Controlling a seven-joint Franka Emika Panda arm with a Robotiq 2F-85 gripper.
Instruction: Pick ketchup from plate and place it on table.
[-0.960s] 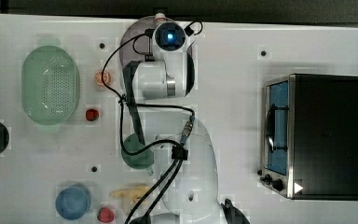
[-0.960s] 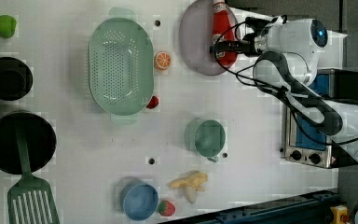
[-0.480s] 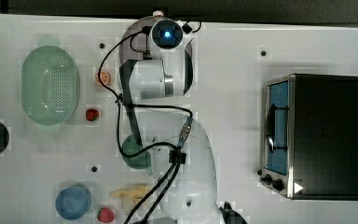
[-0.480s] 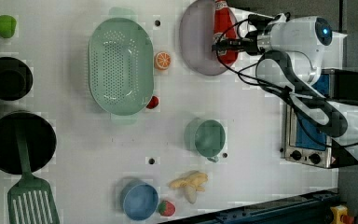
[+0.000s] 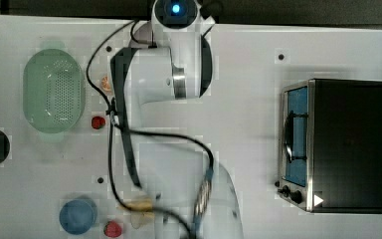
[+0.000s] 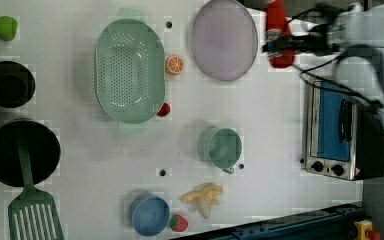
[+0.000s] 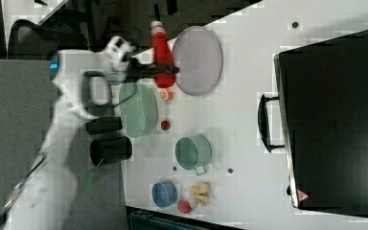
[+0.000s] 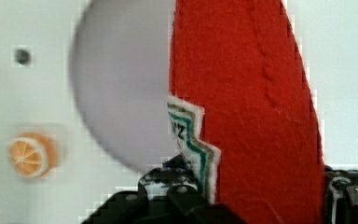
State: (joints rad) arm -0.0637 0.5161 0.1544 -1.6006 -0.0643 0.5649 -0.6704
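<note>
Looking down in the top view, the white jointed arm (image 5: 164,74) covered most of the pale plate (image 5: 142,34), whose rim showed at the arm's 10 o'clock. A perforated mint-green oval colander (image 5: 53,89) lay at 9 o'clock from the arm on the smooth white table (image 5: 248,99); a boxy metal toaster oven (image 5: 335,145) with a blue glass door sat at 3 o'clock.

In the left view, the gripper (image 6: 280,44) was clamped on the ketchup (image 6: 278,35), a soft red bottle held at 3 o'clock from the flat, round, greyish-lilac plate and clear of its rim, over the white table. An orange slice (image 6: 174,65) lay between the plate and the colander. A teal cup (image 6: 221,147) stood at 6 o'clock from the plate.

In the right view, the ketchup, its white cap at 12 o'clock, was held by the dark fingers (image 7: 165,70) just beside the plate at its 9 o'clock. The bottle was held clear of the tabletop.

In the wrist view, the ketchup (image 8: 247,107) showed a fuzzy, felt-like red surface with a stitched seam and a jagged white-edged label, gripped between the black fingers (image 8: 177,191), with the plate's smooth disc (image 8: 121,93) behind it.
</note>
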